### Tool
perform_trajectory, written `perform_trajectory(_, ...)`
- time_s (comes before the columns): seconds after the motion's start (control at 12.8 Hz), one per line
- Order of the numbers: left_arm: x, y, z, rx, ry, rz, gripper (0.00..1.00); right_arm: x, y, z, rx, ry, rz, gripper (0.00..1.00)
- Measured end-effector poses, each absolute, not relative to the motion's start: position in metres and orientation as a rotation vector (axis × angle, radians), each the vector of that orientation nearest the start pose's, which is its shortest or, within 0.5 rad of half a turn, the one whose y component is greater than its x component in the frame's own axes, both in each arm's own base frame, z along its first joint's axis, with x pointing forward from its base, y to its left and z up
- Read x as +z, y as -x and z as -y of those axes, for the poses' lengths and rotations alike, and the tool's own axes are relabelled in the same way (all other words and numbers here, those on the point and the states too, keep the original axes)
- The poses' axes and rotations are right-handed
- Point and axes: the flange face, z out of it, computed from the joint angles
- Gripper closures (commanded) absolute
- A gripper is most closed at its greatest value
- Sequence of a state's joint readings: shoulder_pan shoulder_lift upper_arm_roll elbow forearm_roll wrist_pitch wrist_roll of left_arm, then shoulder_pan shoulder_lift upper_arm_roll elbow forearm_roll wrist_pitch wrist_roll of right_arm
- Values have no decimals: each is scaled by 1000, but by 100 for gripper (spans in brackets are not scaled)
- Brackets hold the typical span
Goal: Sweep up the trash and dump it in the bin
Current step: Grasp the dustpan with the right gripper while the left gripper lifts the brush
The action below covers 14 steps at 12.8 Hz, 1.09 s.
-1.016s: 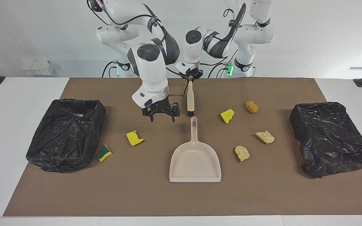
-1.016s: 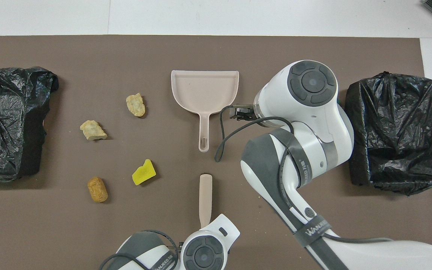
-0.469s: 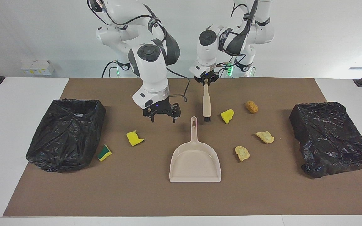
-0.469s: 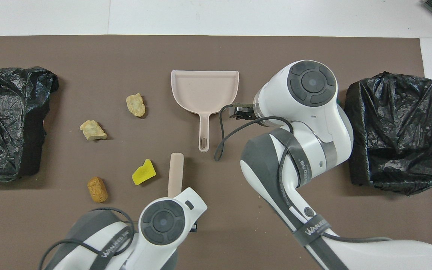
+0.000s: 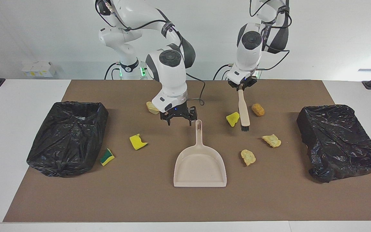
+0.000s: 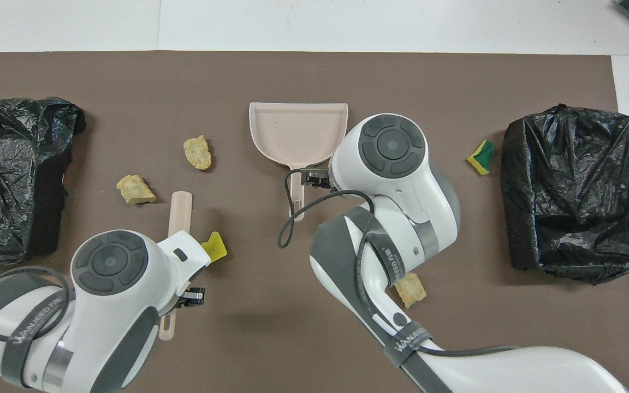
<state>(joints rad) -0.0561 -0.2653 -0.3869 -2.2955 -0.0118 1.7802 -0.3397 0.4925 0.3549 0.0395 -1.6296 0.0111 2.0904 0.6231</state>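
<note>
one chunk [image 5: 138,141] hidden overhead by right arm [image 6: 396,180]

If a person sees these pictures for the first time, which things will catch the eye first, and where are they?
First, the two white arms over the brown mat: the left end effector holds a brush hanging between a yellow chunk and an orange-brown chunk, while the open right end effector hovers beside the dustpan handle. Next, two black-bagged bins sit at the table's ends, with foam scraps scattered between them.
</note>
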Motion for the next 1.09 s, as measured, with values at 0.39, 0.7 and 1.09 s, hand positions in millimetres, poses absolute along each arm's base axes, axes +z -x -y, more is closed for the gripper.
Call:
perform_trajectory(0.39, 423, -396, 134, 428, 2883, 135, 100, 391, -559, -392, -169, 3069, -160, 4)
perform_trajectory(0.7, 410, -369, 105, 438, 2817, 399, 100, 379, -552, -412, -218, 3071, -123, 7)
perform_trajectory(1.09, 390, -344, 100, 447, 2723, 767, 100, 361, -552, -410, -242, 3098, -92, 16)
